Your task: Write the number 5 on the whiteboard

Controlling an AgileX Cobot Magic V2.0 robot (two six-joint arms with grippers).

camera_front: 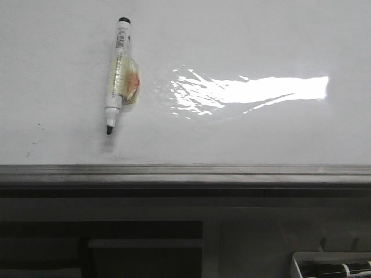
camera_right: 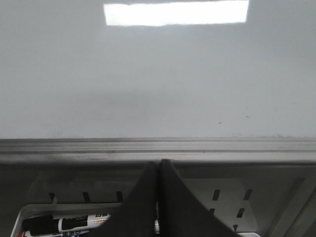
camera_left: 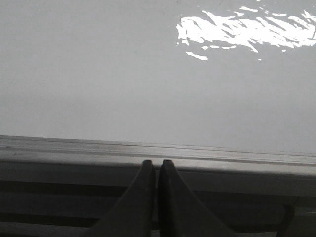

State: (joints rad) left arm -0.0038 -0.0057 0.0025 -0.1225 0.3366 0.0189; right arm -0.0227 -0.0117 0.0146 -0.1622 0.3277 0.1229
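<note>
Nearest you in the front view, at about 5 o'clock, sits a white tray (camera_front: pixel 331 267) below the board's edge, with a black-and-white marker (camera_front: pixel 342 270) lying in it; the right wrist view shows the same tray (camera_right: pixel 29 217) and marker (camera_right: pixel 69 224) under that arm's fingers. Your right hand (camera_right: pixel 158 168) has its two fingers pressed together on nothing, tips level with the grey edge rail (camera_right: pixel 158 148). Your left hand (camera_left: pixel 158 168) is likewise closed and empty, tips at the rail (camera_left: pixel 158 153).

Beyond the rail (camera_front: pixel 185 171) the whiteboard (camera_front: pixel 261 35) fills the view, with a bright glare patch (camera_front: pixel 249 90) at about 2 o'clock and a few tiny dark specks at 9 o'clock. A marker pen (camera_front: pixel 117 75) lies on the whiteboard at about 11 o'clock, uncapped black tip pointing toward the rail, with a yellowish-orange tape or label patch around its barrel. No strokes of the number 5 show on the board.
</note>
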